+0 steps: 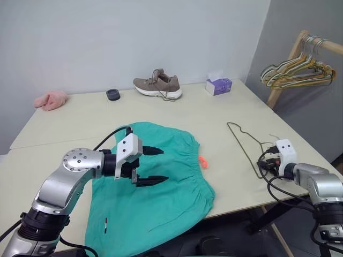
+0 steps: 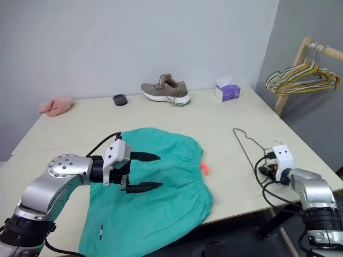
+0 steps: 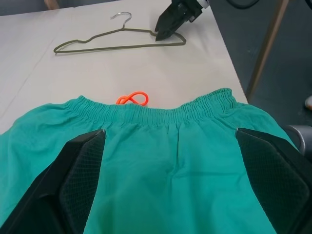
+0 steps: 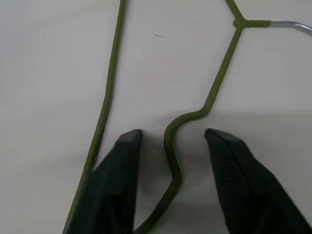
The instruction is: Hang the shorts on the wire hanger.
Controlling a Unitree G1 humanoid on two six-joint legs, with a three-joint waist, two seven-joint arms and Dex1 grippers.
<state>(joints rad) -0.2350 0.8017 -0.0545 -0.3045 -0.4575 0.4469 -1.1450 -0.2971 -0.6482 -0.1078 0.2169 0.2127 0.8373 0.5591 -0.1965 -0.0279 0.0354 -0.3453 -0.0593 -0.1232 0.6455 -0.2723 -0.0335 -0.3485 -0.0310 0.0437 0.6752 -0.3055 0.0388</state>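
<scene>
The right gripper point(image 4: 170, 141) has its fingers half open astride one shoulder wire of the hanger point(image 1: 244, 143), at three o'clock from the shorts point(image 1: 155, 193) on the surface point(image 1: 80, 115). Close squarely on the wire before lifting. The left gripper point(image 1: 153, 165) hovers wide open, empty, over the shorts.

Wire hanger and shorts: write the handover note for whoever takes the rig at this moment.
Left gripper: open, hovering over the shorts, holding nothing.
Right gripper: fingers astride one shoulder of the wire hanger, with gaps on both sides, so no grip yet.
The shorts lie flat at the table's near edge; the hanger lies flat beside their waistband.
Done: nothing hung.
Left: grip the hanger, lift it, hang the shorts.
</scene>
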